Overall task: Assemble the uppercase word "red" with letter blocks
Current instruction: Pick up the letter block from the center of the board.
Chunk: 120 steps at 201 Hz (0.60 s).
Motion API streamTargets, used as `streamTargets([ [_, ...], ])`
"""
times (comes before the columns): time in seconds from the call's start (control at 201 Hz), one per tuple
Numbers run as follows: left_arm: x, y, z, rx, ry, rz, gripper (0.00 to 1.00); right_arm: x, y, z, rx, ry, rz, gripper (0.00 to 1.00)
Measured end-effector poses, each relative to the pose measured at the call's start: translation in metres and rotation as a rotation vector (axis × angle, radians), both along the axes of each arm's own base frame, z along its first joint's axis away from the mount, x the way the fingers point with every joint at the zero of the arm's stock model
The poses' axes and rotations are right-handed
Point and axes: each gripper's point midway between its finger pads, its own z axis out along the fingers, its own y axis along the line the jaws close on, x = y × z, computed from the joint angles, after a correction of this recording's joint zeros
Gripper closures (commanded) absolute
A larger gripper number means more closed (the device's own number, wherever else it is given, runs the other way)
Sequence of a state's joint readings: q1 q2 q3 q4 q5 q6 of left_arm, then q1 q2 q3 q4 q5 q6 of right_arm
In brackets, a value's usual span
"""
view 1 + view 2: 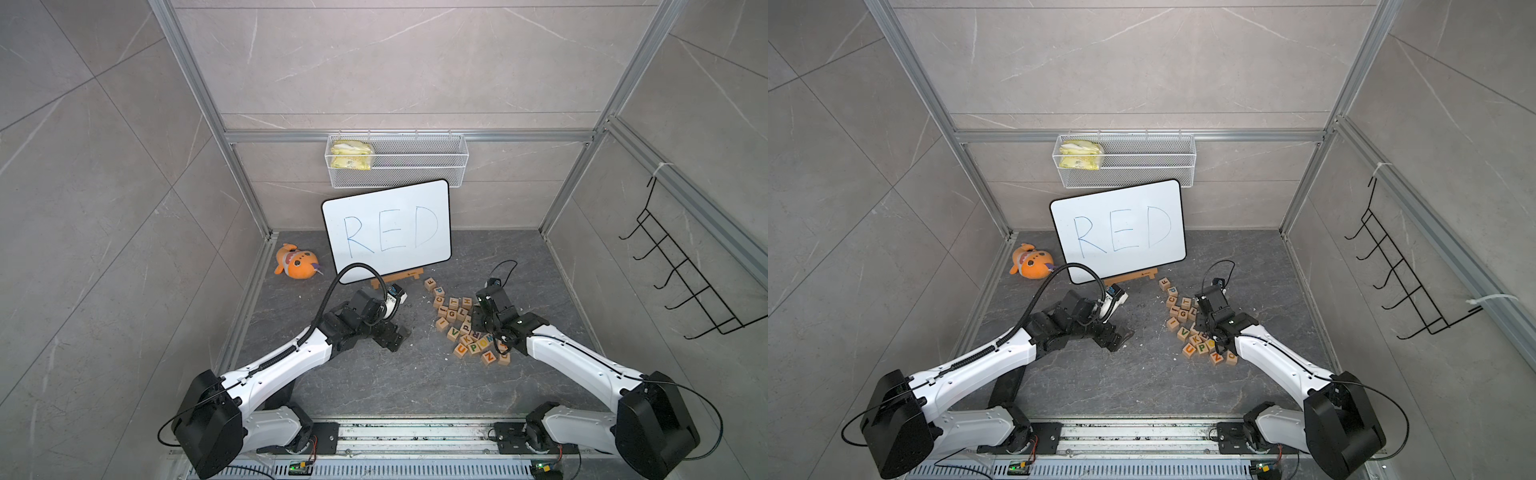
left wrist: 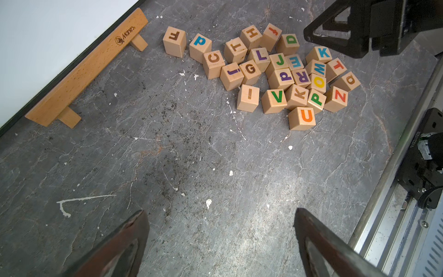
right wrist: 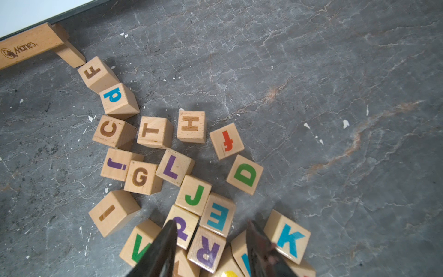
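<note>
Reaching in from the near rail, my right arm slants forward over the desk (image 1: 374,382) with its wrist bent steeply down above the heap of letter blocks (image 1: 461,324). My right pincer (image 3: 212,221) stands spread, one finger on either side of the purple R block (image 3: 207,250), with a sliver of space at each side and nothing pinched. The blue E block (image 3: 218,215) touches that R at its far corner. The green D block (image 3: 245,174) sits at the heap's edge, just beside a block with a red f (image 3: 227,141).

My left arm stretches from the opposite end of the rail, forearm low, its wrist turned toward the heap. My left pincer (image 2: 220,239) is spread wide over bare desk, empty, well apart from the blocks. Its wrist view shows R (image 2: 301,77), E (image 2: 295,61) and D (image 2: 288,43) all lying among the others, no word laid out.

Behind, the whiteboard (image 1: 386,228) reading RED leans on its wooden stand (image 2: 88,69), an orange plush toy (image 1: 296,262) beside it.
</note>
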<state>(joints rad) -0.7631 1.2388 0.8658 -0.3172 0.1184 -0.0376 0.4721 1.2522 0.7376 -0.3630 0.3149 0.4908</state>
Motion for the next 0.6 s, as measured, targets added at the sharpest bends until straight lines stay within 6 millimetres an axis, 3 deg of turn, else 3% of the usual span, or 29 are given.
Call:
streamTargets([
  [0.333,0.002,0.001,0.002,-0.005,0.007,0.026,0.02,-0.033,-0.007,-0.021,0.076,0.150,-0.127,0.61],
  [0.597,0.004,0.004,0.005,-0.005,0.019,0.063,0.02,-0.038,-0.004,-0.044,0.086,0.237,-0.177,0.63],
])
